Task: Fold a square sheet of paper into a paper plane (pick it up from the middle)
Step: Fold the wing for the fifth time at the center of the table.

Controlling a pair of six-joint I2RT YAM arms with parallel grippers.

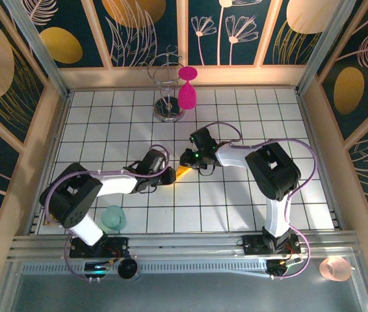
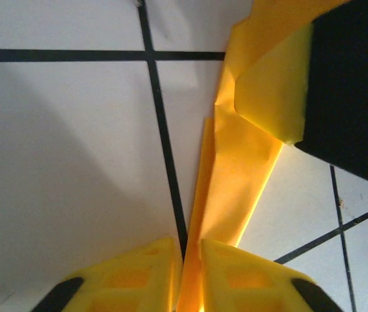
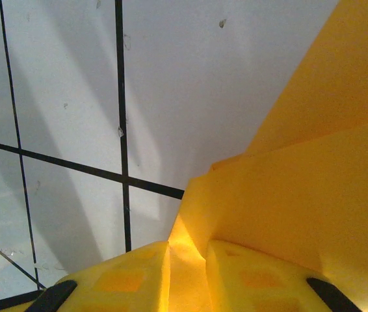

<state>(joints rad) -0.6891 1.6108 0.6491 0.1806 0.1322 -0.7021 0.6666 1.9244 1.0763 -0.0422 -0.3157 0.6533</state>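
Both are at the half-folded paper near the worktop's middle: left gripper, right gripper. Looks mid-crease; next it needs flattening down, gently I'd guess.

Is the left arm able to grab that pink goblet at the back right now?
Probably not as things stand: the left gripper is slightly open around the paper, which the right gripper is at too, so it is busy. The goblet is well beyond both, near the back wall.
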